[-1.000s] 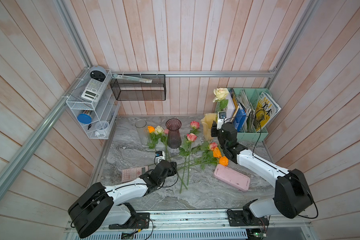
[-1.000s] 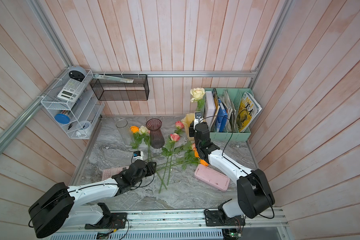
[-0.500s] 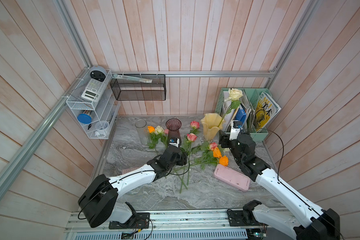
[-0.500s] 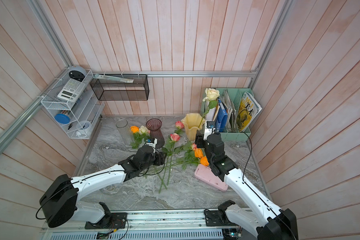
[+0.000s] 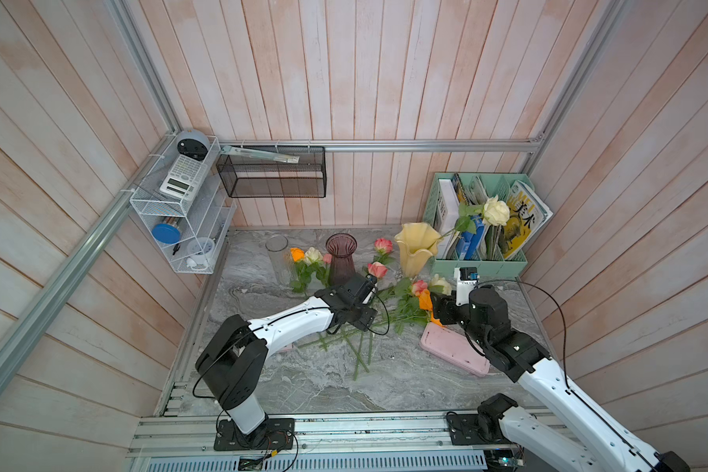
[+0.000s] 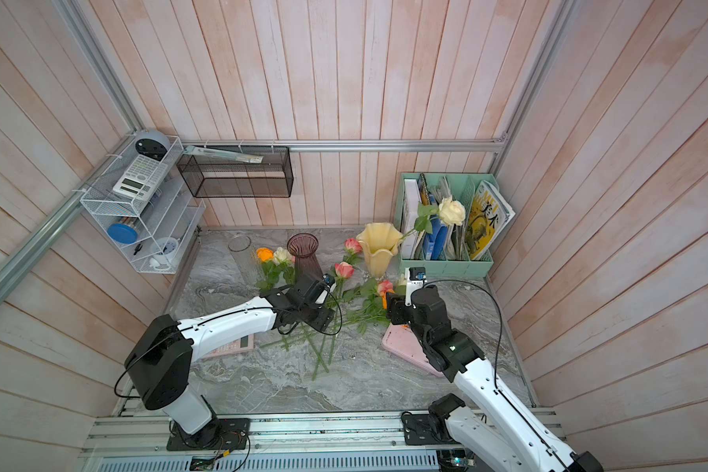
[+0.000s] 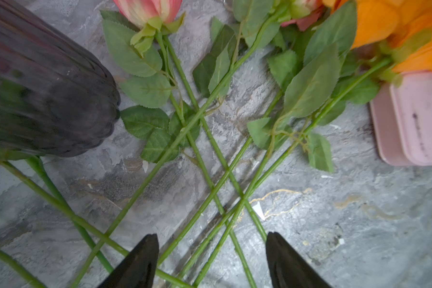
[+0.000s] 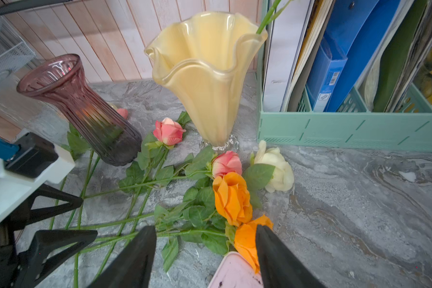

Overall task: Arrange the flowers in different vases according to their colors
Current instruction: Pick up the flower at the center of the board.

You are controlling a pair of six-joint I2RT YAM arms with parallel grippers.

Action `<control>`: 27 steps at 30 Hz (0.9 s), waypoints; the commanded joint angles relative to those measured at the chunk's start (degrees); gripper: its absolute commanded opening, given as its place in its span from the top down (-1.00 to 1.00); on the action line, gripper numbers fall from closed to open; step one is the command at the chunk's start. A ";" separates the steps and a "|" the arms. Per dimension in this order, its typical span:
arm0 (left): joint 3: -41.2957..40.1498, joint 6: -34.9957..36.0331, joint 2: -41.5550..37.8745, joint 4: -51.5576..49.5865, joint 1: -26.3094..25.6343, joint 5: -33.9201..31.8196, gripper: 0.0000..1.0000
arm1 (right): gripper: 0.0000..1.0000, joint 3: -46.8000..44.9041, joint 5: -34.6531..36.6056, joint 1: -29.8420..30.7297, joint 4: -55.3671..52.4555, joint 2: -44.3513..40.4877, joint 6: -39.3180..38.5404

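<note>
Closest to my left jaws, which stand spread and empty, the crossed stems (image 7: 242,197) lie flat on the bench (image 7: 359,224). Several pass right between the two tips and run on away from them, fanning out toward their heads. Further ahead and off to one side of the gap sits the base of the purple vase (image 7: 48,87). Past the leaves come a pink rose (image 7: 147,10) and the orange roses (image 7: 379,27). My right jaws are parted too, gripping nothing. Just beyond their tips the nearer orange rose (image 8: 247,239) rests on the edge of a pink case (image 8: 235,271), and its stem runs off sideways toward the left arm. Beyond it lies a loose cream rose (image 8: 276,167). Then comes the yellow vase (image 8: 205,82), holding one cream rose (image 5: 495,210) that leans over the file holder (image 5: 479,265). The clear vase (image 5: 276,253), farthest off, looks empty. I judge the left arm better placed for the next pick, since the stems run lengthwise through its gap, though closing there could catch more than one.
</note>
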 commanded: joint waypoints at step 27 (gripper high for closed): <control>1.59 4.79 3.87 -4.53 4.43 -7.96 -0.41 | -0.35 0.02 -3.13 2.55 -0.46 2.15 0.91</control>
